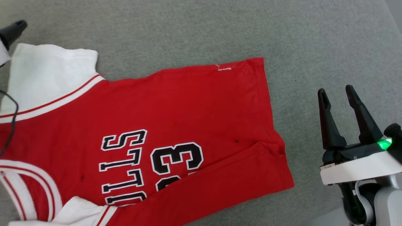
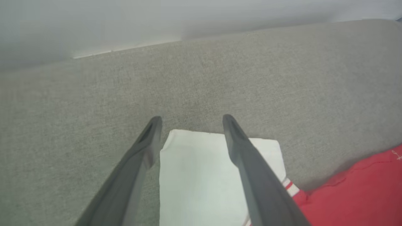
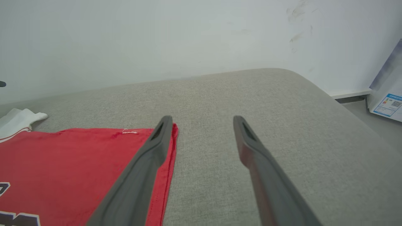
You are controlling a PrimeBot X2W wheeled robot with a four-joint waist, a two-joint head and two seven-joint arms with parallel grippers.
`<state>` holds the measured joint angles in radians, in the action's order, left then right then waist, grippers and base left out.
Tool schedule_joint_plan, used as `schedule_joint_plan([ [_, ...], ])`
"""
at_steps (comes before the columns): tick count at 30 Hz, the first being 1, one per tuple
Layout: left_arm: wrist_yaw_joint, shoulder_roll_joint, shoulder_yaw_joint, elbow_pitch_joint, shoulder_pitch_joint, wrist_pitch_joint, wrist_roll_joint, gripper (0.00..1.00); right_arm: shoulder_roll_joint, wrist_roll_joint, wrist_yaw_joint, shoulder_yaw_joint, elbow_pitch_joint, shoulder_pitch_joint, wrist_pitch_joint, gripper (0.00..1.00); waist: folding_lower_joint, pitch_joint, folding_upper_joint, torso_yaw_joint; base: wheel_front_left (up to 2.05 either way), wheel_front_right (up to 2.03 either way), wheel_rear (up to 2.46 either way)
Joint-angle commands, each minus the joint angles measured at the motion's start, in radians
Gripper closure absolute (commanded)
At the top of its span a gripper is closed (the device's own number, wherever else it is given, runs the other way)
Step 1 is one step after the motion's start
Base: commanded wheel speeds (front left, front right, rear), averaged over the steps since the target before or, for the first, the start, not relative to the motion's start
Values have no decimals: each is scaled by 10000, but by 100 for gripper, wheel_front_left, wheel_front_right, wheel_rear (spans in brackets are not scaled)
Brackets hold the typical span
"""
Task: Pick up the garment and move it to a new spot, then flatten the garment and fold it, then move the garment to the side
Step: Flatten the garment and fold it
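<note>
The garment lies spread on a grey upholstered surface, a red jersey with white sleeves and a black "BULLS 23" print. Its near long edge is folded up over part of the print. My left gripper hovers open above the far white sleeve, its fingers straddling the sleeve's end. One of its fingertips shows at the head view's top left. To the right of the hem, my right gripper stands open and empty over bare cushion. In the right wrist view my right gripper has its left finger over the hem corner.
The grey cushion has free room beyond and right of the jersey, and its rounded edge drops to the floor. A white wall stands behind, with a labelled white box leaning on it. A black cable crosses the jersey's left edge.
</note>
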<state>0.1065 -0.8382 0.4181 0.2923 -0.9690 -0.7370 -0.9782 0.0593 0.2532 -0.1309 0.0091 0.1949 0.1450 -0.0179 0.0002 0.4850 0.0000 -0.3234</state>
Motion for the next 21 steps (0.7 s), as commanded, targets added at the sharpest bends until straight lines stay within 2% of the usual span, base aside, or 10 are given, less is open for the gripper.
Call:
schedule_joint_plan([
  [1, 145, -243, 149, 153, -236, -739, -69, 0, -80, 37, 4, 16, -53, 176, -84, 0, -2, 419, 0, -387, 0, 0, 0],
  [4, 425, -547, 358, 224, -359, -1789, -119, 0, -102, 131, 4, 45, -108, 193, -183, 0, -2, 643, 0, -536, 0, 0, 0],
  [10, 900, -1055, 704, 323, 247, -2868, -61, 0, -109, 382, 4, 109, -243, 242, -282, 0, -2, 984, 0, -728, 0, 0, 0],
  [14, 1203, -911, 891, 424, 860, -3338, -337, 0, -109, 533, 4, 140, -268, 357, -308, 0, -2, 1118, 0, -767, 0, 0, 0],
  [15, 1266, -842, 915, 434, 999, -3412, -409, 18, -108, 562, 4, 138, -267, 365, -291, 0, -2, 1135, 0, -767, 0, 0, 0],
  [16, 1294, -774, 917, 417, 1090, -3372, -466, 54, -109, 593, 4, 136, -259, 385, -256, 0, -2, 1155, 0, -764, 0, 0, 0],
  [18, 1312, -625, 851, 417, 1236, -3218, -620, 100, -110, 677, 4, 172, -237, 461, -179, 0, -2, 1177, 0, -749, 0, 0, 0],
  [21, 1234, -468, 751, 371, 1223, -2882, -666, 100, -99, 749, 4, 197, -300, 521, 44, 0, -2, 1164, 0, -651, 0, 0, 0],
])
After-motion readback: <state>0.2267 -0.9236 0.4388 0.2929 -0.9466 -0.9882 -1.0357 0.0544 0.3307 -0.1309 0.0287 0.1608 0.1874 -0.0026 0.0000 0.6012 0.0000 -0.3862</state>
